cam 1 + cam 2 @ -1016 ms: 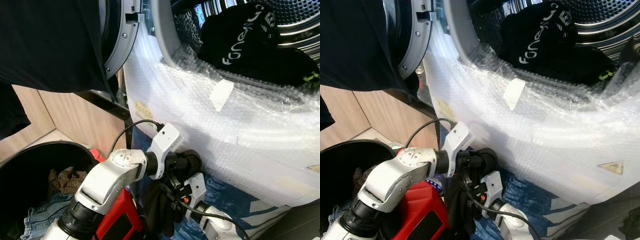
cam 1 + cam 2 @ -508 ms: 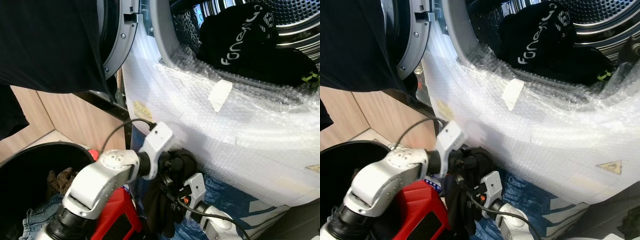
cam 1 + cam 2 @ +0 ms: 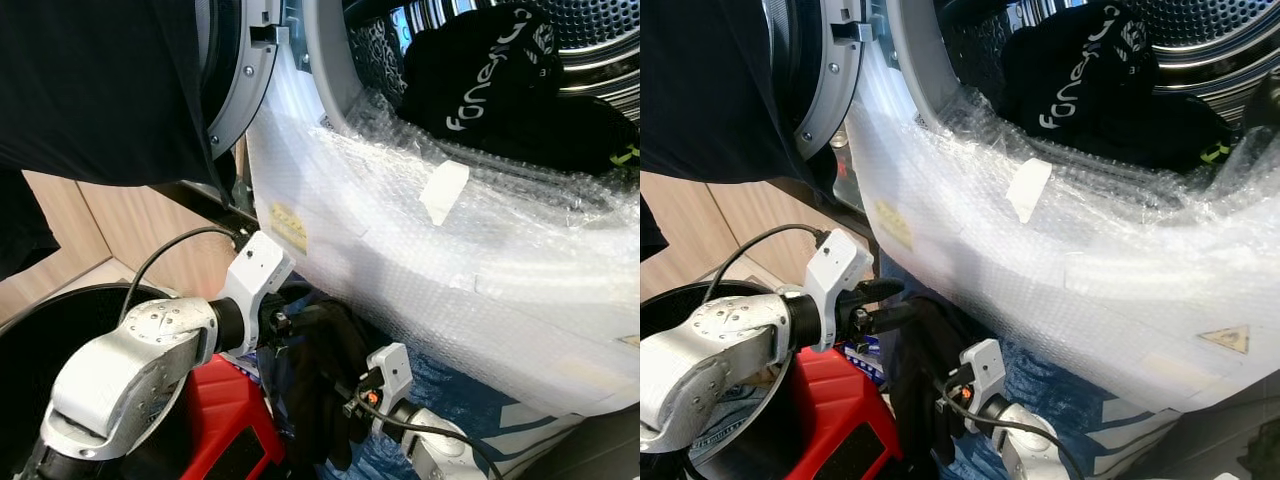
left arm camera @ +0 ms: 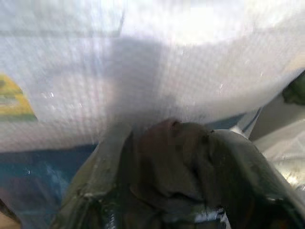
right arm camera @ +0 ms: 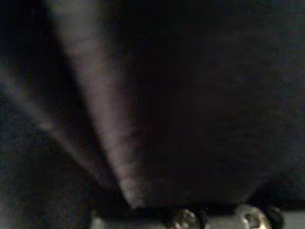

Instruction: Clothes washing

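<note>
Two arms low | dark garment (image 3: 325,385) hangs vertically, right fingers (image 3: 345,425) clamped on it | left fingers (image 3: 880,305) apart

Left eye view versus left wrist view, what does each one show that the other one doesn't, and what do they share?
The left eye view alone takes in the open washer drum with a black printed garment inside, the door, the black basket and the silver left arm. The left wrist view alone gives a close look along the left pincer at the dark cloth bunched at it. Both share that dark cloth, the bubble wrap over the washer front and its yellow sticker.
</note>
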